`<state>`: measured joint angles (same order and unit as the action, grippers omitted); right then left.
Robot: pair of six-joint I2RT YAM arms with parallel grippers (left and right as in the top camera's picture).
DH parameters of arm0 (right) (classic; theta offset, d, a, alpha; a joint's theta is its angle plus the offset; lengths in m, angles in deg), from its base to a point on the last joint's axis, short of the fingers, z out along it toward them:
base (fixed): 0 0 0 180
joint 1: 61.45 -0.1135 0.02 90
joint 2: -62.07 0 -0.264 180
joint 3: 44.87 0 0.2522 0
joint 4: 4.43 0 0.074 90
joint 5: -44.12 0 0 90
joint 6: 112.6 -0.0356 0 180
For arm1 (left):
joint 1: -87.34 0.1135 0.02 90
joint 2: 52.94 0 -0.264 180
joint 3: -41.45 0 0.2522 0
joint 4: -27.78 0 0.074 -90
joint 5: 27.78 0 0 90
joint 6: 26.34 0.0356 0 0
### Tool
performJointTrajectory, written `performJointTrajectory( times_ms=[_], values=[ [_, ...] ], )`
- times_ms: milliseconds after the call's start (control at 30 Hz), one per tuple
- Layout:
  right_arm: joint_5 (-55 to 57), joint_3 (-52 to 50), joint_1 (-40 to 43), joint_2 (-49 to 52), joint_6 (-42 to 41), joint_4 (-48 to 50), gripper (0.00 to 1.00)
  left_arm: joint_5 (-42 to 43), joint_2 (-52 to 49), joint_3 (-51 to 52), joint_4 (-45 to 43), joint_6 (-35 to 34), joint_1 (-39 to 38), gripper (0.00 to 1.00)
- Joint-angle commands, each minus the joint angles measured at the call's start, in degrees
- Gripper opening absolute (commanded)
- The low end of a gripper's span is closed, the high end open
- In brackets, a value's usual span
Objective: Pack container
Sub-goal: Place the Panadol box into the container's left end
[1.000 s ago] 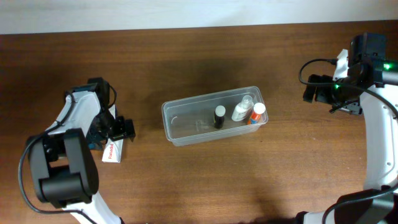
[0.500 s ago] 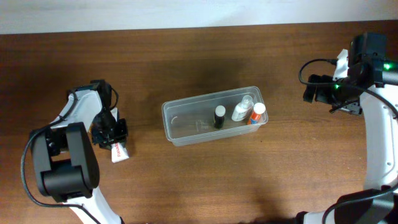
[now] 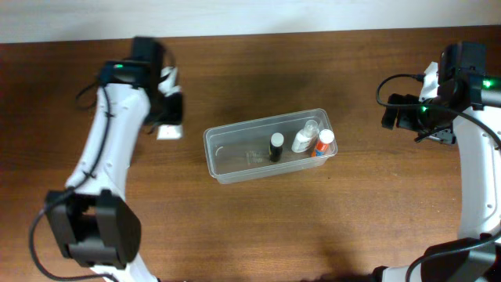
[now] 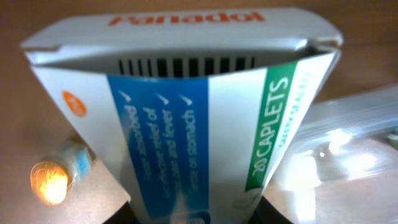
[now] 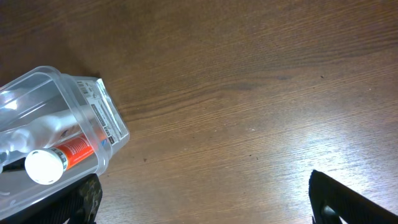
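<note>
The clear container (image 3: 235, 157) lies mid-table; inside it are a black bottle (image 3: 275, 146) with a white cap, a clear bottle (image 3: 305, 139) and an orange tube with a white cap (image 3: 324, 143). My left gripper (image 3: 170, 117) is shut on a white, blue and green Panadol box (image 3: 167, 131), held just left of the container's left end. In the left wrist view the box (image 4: 193, 112) fills the frame with the left gripper (image 4: 199, 214) clamped on its lower end and the container (image 4: 354, 143) to the right. My right gripper (image 3: 403, 113) stands open and empty right of the container (image 5: 62, 118).
A small blurred item with an orange end (image 4: 50, 180) shows low on the left of the left wrist view. The orange tube (image 5: 62, 155) lies against the container's near wall in the right wrist view. Bare wood lies under the right gripper (image 5: 205, 211).
The left gripper shut on the Panadol box at the table's left, lifted it and carried it toward the back and right, close to the container. The right arm stayed still.
</note>
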<state>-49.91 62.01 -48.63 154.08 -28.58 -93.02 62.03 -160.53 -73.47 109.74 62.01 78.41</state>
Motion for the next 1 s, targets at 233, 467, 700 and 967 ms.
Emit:
performJointTrajectory(
  times_ms=[233, 467, 700, 967],
  values=[
    [-0.24, -0.35, 0.35, 0.26, -0.02, 0.02, 0.98, 0.85, 0.59, -0.96, -3.21, 18.08, -21.24, 0.31],
    [0.15, -0.35, 0.35, 0.26, 0.00, 0.00, 0.98, 0.85, -3.76, -0.94, -2.34, 18.03, -23.32, 0.32],
    [0.15, -0.35, 0.35, 0.26, 0.00, 0.00, 0.98, -0.28, -5.03, -0.94, -1.70, 18.01, -23.17, 0.61],
    [0.17, -0.35, 0.35, 0.26, 0.00, -0.02, 0.98, -8.31, -2.01, -4.55, 1.90, 10.16, -20.22, 0.59]
  ],
)
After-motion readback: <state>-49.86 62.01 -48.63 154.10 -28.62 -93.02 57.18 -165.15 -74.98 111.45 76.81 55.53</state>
